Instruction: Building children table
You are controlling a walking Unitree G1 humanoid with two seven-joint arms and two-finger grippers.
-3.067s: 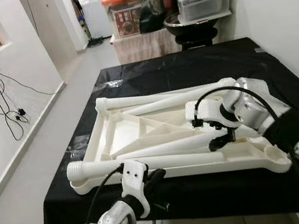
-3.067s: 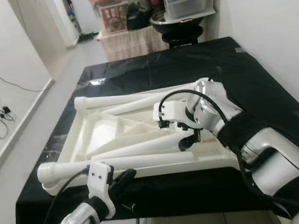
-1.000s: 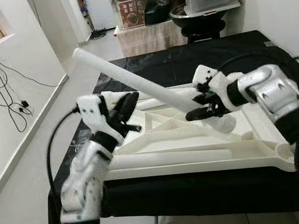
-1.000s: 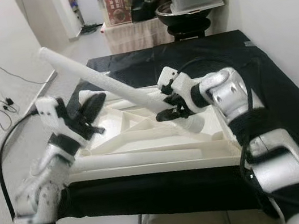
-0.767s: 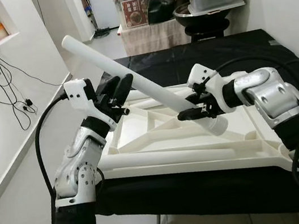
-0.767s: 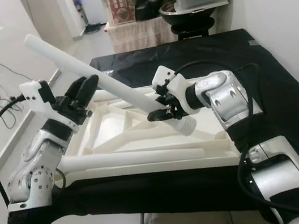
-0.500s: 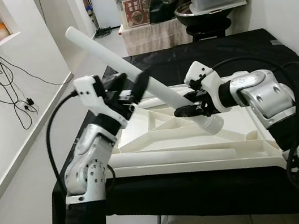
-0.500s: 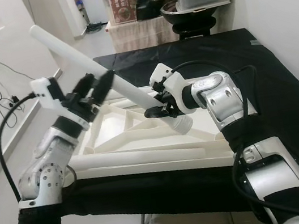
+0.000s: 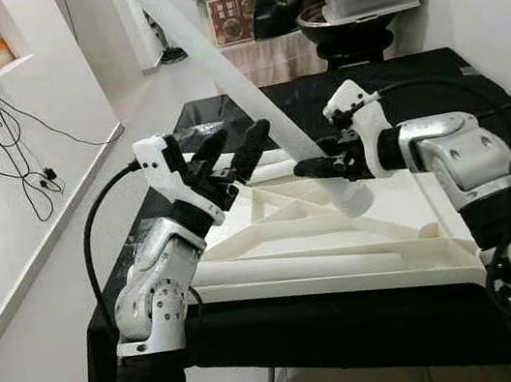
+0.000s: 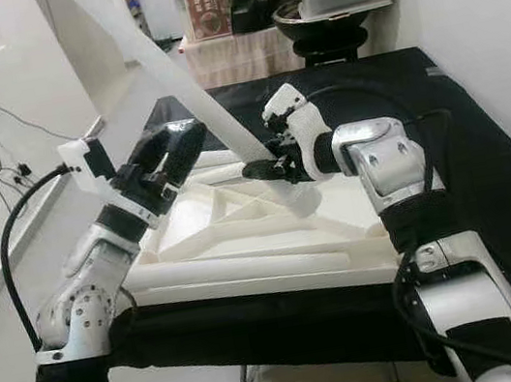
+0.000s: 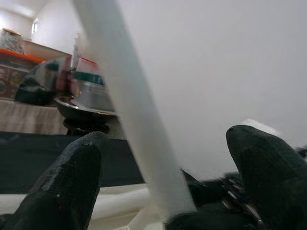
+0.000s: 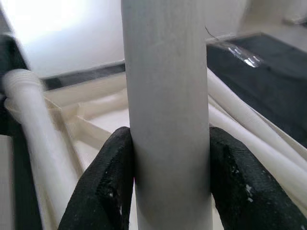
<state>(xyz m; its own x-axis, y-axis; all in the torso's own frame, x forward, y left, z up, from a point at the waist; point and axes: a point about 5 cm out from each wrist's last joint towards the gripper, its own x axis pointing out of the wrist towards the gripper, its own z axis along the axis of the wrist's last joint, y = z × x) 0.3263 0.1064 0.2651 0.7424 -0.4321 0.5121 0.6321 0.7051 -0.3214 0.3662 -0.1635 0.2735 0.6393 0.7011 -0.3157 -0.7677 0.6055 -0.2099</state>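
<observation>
Right pincer grips long white table leg, tilted steeply w/ top end up.

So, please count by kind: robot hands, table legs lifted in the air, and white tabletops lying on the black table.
Robot hands: 2, the left hand and the right hand
Lifted leg: 1
Tabletop: 1
Total: 4

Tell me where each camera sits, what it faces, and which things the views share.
Left eye view: on the head, looking down at the white tabletop; both silver arms show.
Right eye view: same scene, slightly offset.
Left wrist view: between the left gripper fingers, open toward the white leg.
Right wrist view: along the right gripper, shut on that leg.
All four views share the leg.
</observation>
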